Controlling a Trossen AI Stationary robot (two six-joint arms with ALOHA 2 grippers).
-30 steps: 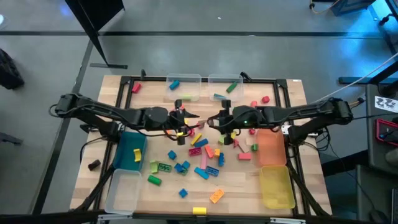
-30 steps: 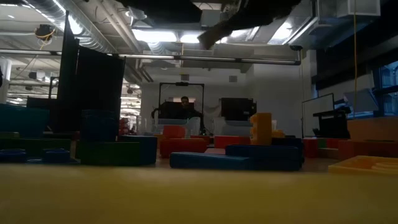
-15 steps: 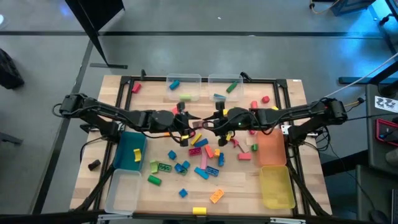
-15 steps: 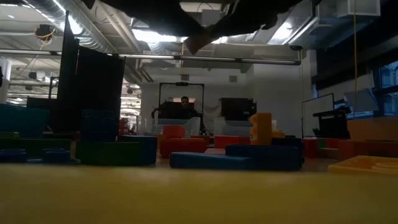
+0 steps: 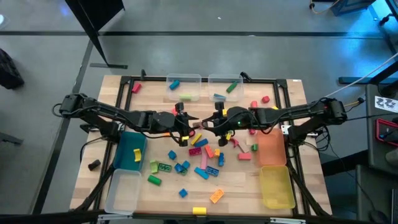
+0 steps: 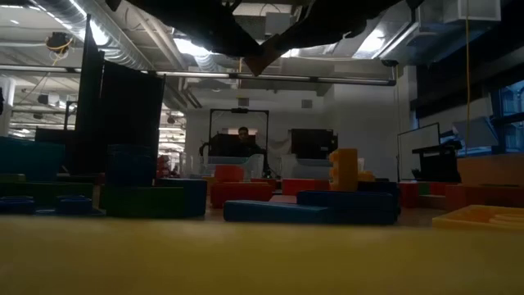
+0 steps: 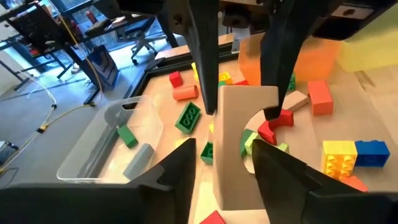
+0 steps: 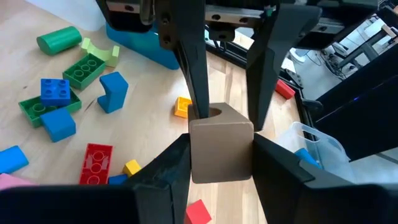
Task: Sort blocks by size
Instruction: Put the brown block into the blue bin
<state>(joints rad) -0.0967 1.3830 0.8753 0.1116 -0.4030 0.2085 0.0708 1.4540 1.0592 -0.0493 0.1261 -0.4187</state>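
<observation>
The left end effector (image 7: pixel 230 168) and the right end effector (image 8: pixel 217 163) both grip one tan wooden block (image 8: pixel 221 149), meeting mid-air above the loose blocks (image 5: pixel 202 155). A moment ago they were apart; the left's fingers have since narrowed onto it (a handover, likely). Beyond stand the clear bins (image 5: pixel 185 87) on the counter (image 5: pixel 249 186).

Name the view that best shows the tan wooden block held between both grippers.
Left wrist view: the tan wooden block stands mid-frame with its arched cutout visible. Right wrist view shows one plain face; high view, a small patch between the grippers; low view, a small shape between the arms overhead.
</observation>
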